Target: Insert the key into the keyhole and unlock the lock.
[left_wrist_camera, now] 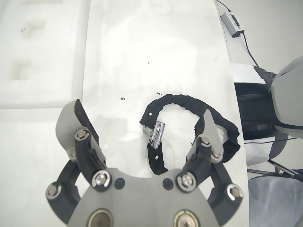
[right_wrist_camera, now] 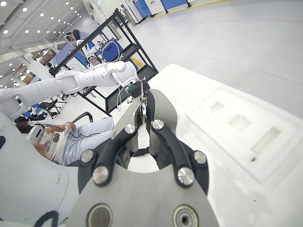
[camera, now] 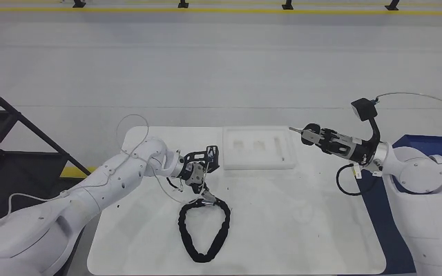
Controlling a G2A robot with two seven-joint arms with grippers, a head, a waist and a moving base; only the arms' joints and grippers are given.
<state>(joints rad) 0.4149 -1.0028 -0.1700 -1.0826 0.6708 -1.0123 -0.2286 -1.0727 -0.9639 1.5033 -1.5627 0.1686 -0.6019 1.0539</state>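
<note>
White table (camera: 290, 228) stands on a big grey floor, with a white foam tray (camera: 259, 148) at the back of it. In front of the tray lies the lock (camera: 204, 234). It is a black cloth-covered chain bent in a loop, and a small silver barrel (left_wrist_camera: 156, 134) joins its two ends. The left gripper (left_wrist_camera: 144, 116) hangs right over that barrel. Its fingers are spread wide, one on each side, with nothing in them. The right gripper (camera: 307, 134) is well apart from the lock, up in the air by the tray's right corner. Its fingers are squeezed close together on the key (camera: 296, 129), and a thin tip pokes out toward the tray.

I think the step now is getting the lock held so it cannot slide. Next the left gripper should go down and close on the barrel or the chain beside it. Then the right one must bring the key across and line its tip up with the barrel's end. I cannot tell which end takes the key.
</note>
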